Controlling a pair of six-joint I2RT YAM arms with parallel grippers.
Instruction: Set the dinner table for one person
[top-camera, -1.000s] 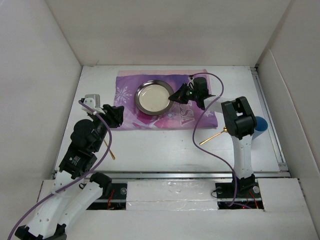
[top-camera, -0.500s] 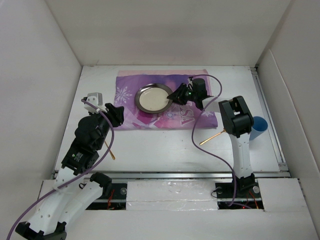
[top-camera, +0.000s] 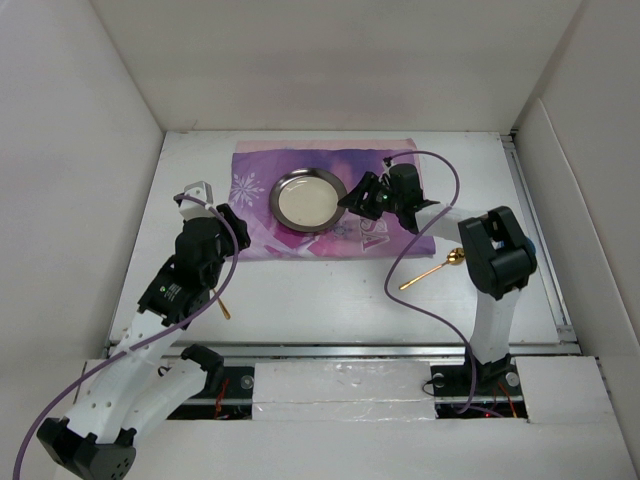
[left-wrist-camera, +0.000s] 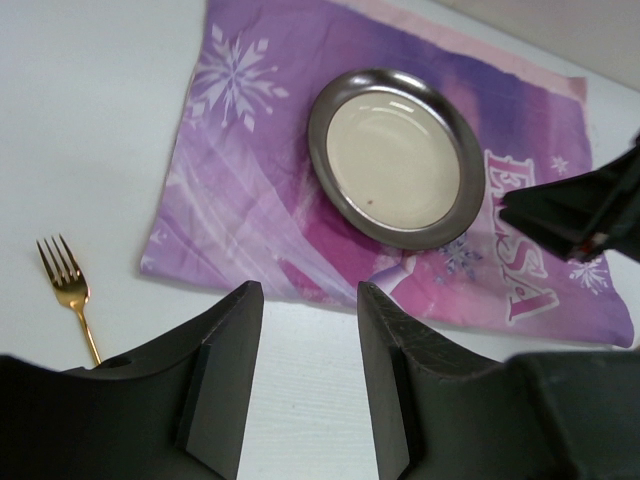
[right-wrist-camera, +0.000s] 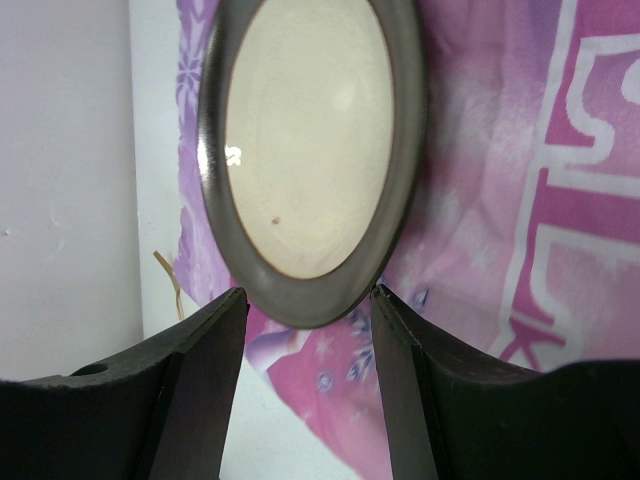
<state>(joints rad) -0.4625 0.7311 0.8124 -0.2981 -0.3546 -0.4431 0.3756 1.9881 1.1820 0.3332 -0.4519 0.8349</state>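
The plate (top-camera: 308, 199) on the mat (top-camera: 400, 165) seems done; the right tool (top-camera: 352, 198) (fingers apart, empty, beside its rim) should next pinch the near-right spoon (top-camera: 430, 270) low.

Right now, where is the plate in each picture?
Top view: plate near the middle, slightly up.
Left wrist view: plate in the upper middle.
Right wrist view: plate fills the top middle, cut off by the top edge.
Shared landmark: the purple snowflake mat under it.
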